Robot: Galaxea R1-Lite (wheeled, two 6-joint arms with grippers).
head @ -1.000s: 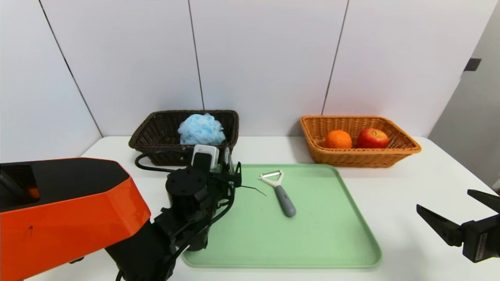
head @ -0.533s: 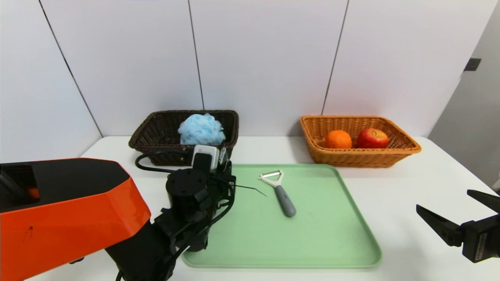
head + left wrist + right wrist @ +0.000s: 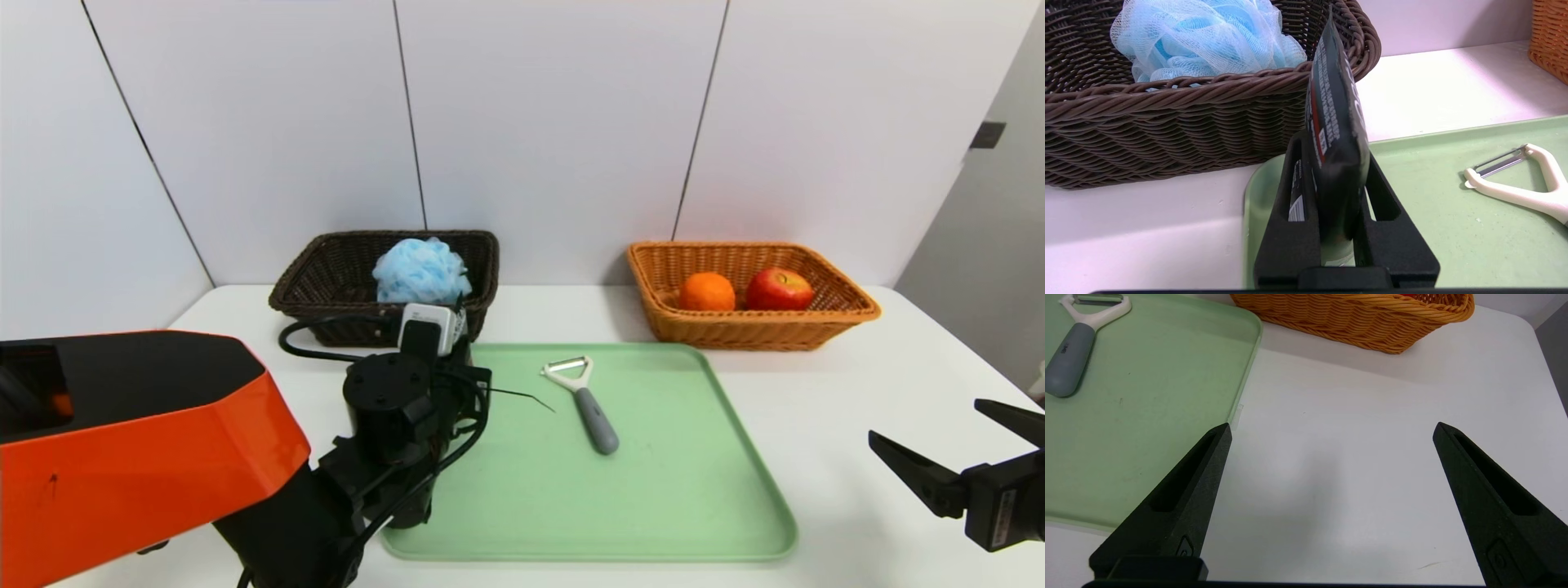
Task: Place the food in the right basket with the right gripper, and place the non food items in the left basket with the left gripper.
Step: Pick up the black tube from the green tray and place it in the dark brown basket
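black tube (image 3: 1337,134), standing on end over the tray's (image 3: 653,506) far-left corner, sits pinched between the left pincer's (image 3: 1331,192) fingers. the grip looks low on the tube, so lift straight and slowly before swinging. the dark basket (image 3: 1167,114), pouf (image 3: 1204,36) inside, lies just ahead and left of the pincer; clear its rim first. peeler (image 3: 584,400) waits to its right. right pincer (image 3: 1331,457) hangs wide, idle.

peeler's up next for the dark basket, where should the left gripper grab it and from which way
Probably the grey handle of the peeler, near its middle. It lies flat on the green tray, white head toward the baskets, handle toward the robot and slightly rightward. Coming from above with the fingers across the handle's width suits that pose; the forked head and blade look harder to pinch.
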